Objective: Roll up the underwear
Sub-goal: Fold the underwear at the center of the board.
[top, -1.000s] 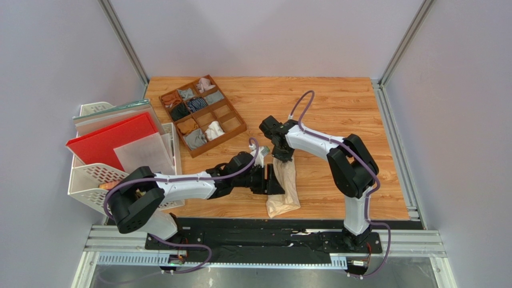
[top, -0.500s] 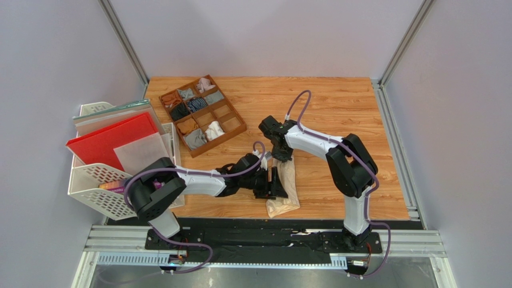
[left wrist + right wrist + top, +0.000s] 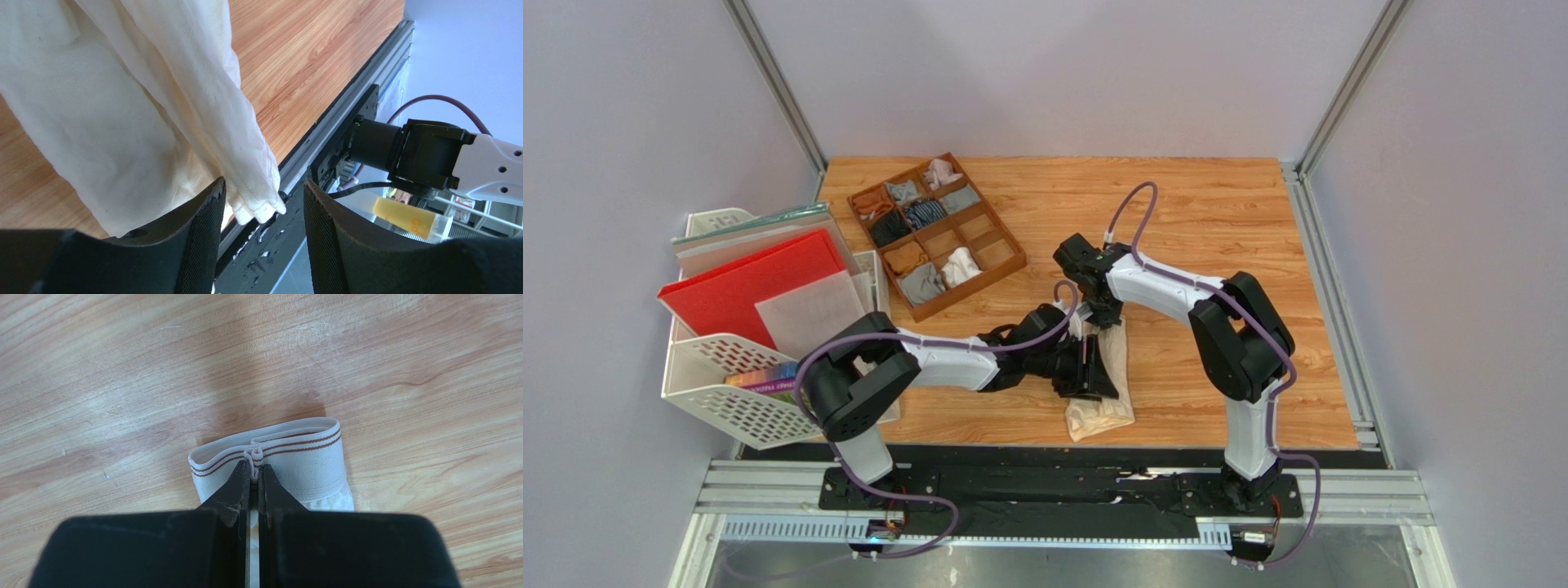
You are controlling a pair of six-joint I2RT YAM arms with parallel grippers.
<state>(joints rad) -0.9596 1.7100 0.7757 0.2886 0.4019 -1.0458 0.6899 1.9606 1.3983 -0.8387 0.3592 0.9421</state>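
- Black right gripper (image 3: 253, 478) is clenched on the middle of the waistband (image 3: 294, 454). It pinches a small pleat of the striped elastic, with the jaws drawn together and cloth between them.
- Left gripper (image 3: 261, 223) has its jaws apart. A loose corner of the cream cloth lies in the gap, and neither pad visibly presses it.
- Underwear (image 3: 1102, 417) lies as a long, narrow folded strip on the wooden table (image 3: 1222, 233). It runs from the right gripper's pinch toward the near edge, and the left gripper reaches across its middle from the left.
- The step in hand looks like taking a hold to begin the roll. The left jaws should gather the strip's full width, since a grip on one corner would likely wind a lopsided cone.
- The right pinch serves best as an anchor, held firm and low so the strip stays flat and straight.
- The free end sits near the table's near edge, beside the black rail, so rolling inward, away from that edge, seems safer.
- The compartment tray (image 3: 971, 290) stands well apart, at the far left.
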